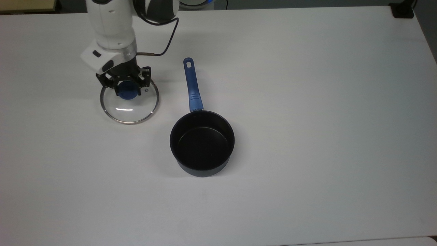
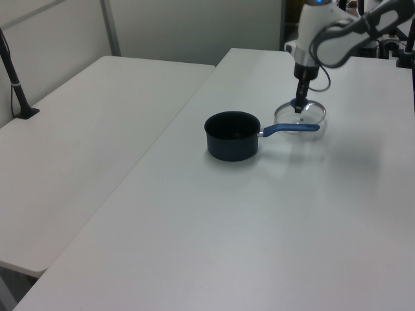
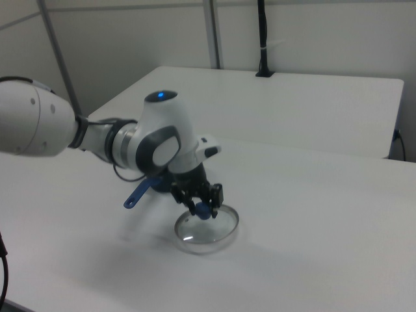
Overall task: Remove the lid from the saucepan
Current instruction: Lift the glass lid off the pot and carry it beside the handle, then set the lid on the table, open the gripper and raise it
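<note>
Lid position: we find the lid (image 1: 129, 104) off the pot, low on or just above the white table (image 1: 307, 102), well to the top view's left of the saucepan (image 1: 202, 143). Whether its rim touches the table we cannot tell.

Saucepan: open, black inside exposed, upright; its handle (image 1: 192, 85) points from the pan to the back of the table in the top view, not touching the lid.

Tool state: the gripper (image 1: 127, 88) stands straight down over the blue knob (image 1: 126, 93) with its fingers closed on either side of it — we judge the knob held.

Grasp point: the knob is the only sound place to hold. The glass disc and thin steel rim offer nothing for two fingers.

Handling, lid: we judge it rigid, fairly light, smooth and breakable. Held at the centre it should hang level, though a round knob may let it turn or slip.

Handling, saucepan: stiff, heavier than the lid, unlikely to shift.

Risk: release from height could chip the glass — we would set it flat before opening.

Task status: lid removed in our judgement; release not yet done.
</note>
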Controlling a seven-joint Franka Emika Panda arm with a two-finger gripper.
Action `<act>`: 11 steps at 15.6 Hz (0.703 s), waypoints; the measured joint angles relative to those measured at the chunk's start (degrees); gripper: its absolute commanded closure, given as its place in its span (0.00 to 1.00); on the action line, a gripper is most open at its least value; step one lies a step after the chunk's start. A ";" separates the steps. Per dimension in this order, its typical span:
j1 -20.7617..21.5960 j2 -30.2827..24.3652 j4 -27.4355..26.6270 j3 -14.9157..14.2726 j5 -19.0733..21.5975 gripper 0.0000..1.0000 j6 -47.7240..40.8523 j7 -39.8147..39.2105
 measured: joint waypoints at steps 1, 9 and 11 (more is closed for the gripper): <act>-0.05 -0.36 -1.37 0.00 -0.01 0.43 1.33 0.03; -0.19 -1.36 -4.28 -0.02 -0.01 0.00 5.85 0.56; -0.20 -1.61 -4.06 -0.02 -0.01 0.00 5.56 0.58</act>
